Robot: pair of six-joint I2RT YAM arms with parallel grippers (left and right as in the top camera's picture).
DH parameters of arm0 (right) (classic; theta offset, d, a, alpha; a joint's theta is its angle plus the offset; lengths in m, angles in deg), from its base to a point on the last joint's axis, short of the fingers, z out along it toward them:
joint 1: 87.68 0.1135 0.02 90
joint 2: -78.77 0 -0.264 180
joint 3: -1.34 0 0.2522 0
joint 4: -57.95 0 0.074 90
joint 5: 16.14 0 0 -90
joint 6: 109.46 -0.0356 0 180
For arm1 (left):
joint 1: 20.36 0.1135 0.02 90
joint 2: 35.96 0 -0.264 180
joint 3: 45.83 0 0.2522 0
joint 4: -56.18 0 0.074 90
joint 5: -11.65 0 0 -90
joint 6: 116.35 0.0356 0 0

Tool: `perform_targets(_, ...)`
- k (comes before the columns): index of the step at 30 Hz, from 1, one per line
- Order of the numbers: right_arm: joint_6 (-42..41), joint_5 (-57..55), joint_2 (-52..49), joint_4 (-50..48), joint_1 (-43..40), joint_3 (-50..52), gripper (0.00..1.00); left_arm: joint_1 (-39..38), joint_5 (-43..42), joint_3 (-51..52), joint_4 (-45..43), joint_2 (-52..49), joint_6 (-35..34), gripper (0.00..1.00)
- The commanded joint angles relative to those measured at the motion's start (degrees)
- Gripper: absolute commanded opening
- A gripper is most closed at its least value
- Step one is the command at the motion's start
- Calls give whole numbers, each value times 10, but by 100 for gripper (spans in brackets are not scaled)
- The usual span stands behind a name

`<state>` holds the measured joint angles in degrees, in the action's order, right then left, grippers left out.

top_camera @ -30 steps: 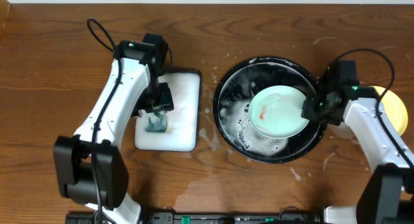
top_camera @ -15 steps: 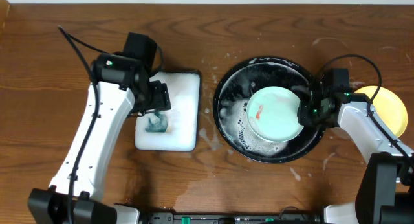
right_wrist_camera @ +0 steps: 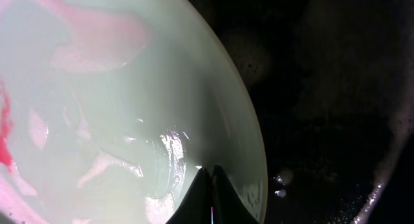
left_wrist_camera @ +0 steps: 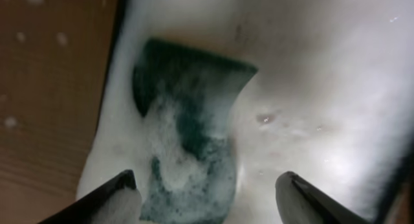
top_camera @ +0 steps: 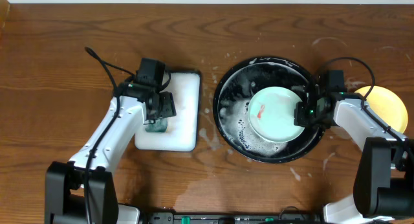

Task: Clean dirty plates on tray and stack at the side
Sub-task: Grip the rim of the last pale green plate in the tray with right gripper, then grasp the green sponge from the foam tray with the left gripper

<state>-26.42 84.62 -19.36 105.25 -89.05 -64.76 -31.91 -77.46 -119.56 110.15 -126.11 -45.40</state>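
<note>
A pale mint-blue plate (top_camera: 275, 112) with a red smear (top_camera: 262, 111) rests in the soapy black tray (top_camera: 224, 88). My right gripper (top_camera: 304, 112) is shut on the plate's right rim. In the right wrist view the pinched fingertips (right_wrist_camera: 210, 197) sit on the plate (right_wrist_camera: 129, 120) near its edge, over the tray's dark floor (right_wrist_camera: 323, 88). A yellow plate (top_camera: 390, 107) lies on the table right of the tray. A second mint plate does not show. My left gripper (top_camera: 158, 111) is open just above a teal sponge (left_wrist_camera: 187, 140), with a finger (left_wrist_camera: 110, 203) on each side.
The sponge (top_camera: 155, 125) lies in foam in the white rectangular sponge tray (top_camera: 184, 114), left of the black tray. Foam covers the black tray's left floor (top_camera: 239, 123). Water drops spot the wood around both trays.
My left arm has swung in and brought its open gripper down closer over the sponge. My right gripper has shifted slightly left with the plate, which now sits flatter in the tray.
</note>
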Motion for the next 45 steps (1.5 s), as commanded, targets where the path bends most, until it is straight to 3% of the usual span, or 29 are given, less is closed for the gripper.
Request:
perform_targets(1,2,3,-11,1,7,8,1,3,13,54,-55,-16,6,68)
perform_targets(7,2,3,-11,1,7,8,1,3,13,72,-78,-81,3,63)
perform_targets(13,-3,3,-11,1,7,8,1,3,-22,69,-85,-123,4,10)
perform_targets(14,-5,3,-11,1,7,8,1,3,-28,64,-81,-120,4,8)
perform_targets(23,-7,3,-11,3,7,8,1,-1,-57,-43,15,-68,4,9)
perform_targets(27,-7,3,-11,2,7,8,1,-11,-67,-54,18,-47,4,23)
perform_targets(32,-7,3,-11,2,7,8,1,-36,-67,-42,5,-60,4,28)
perform_targets(34,-7,3,-11,2,7,8,1,-47,-66,-36,2,-72,4,44)
perform_targets(37,-7,3,-11,2,7,8,1,-55,-62,-35,5,-92,4,55)
perform_targets(45,-7,3,-11,3,7,8,1,-52,-56,-41,-4,-96,4,65)
